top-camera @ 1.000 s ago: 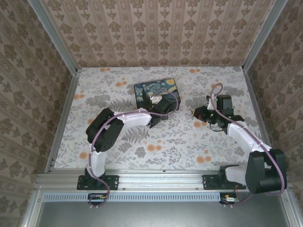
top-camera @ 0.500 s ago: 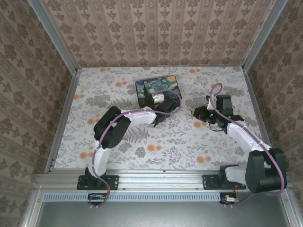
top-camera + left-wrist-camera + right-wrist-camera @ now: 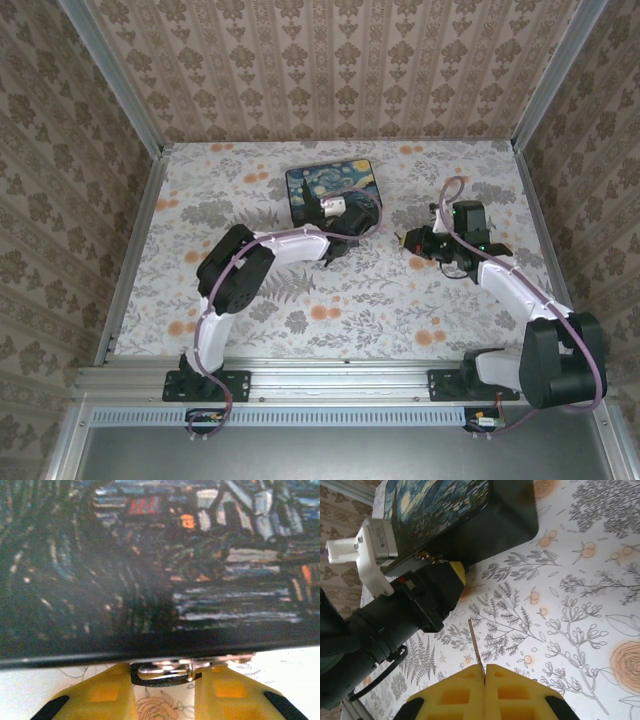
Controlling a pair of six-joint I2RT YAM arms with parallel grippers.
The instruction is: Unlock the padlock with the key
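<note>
The black-sided box with the swirly painted lid (image 3: 345,180) lies at the back middle of the table. My left gripper (image 3: 335,225) is pressed against its near side. In the left wrist view the yellow fingers (image 3: 107,695) stand on either side of a small shiny metal piece (image 3: 167,670) under the box's edge, touching it on both sides. This looks like the padlock, which shows as a tiny brass lump (image 3: 425,556) in the right wrist view. My right gripper (image 3: 484,672) is shut on the key (image 3: 475,642), whose thin blade points toward the left gripper (image 3: 427,597).
The floral table (image 3: 400,290) is walled in by patterned panels. A metal rail (image 3: 330,375) runs along the near edge. The right gripper (image 3: 408,240) hovers right of the box, a short way from the left arm's wrist and its cable.
The left gripper has shifted slightly at the box's near edge and closed around the metal piece. The right gripper with the key has drifted slightly left.
</note>
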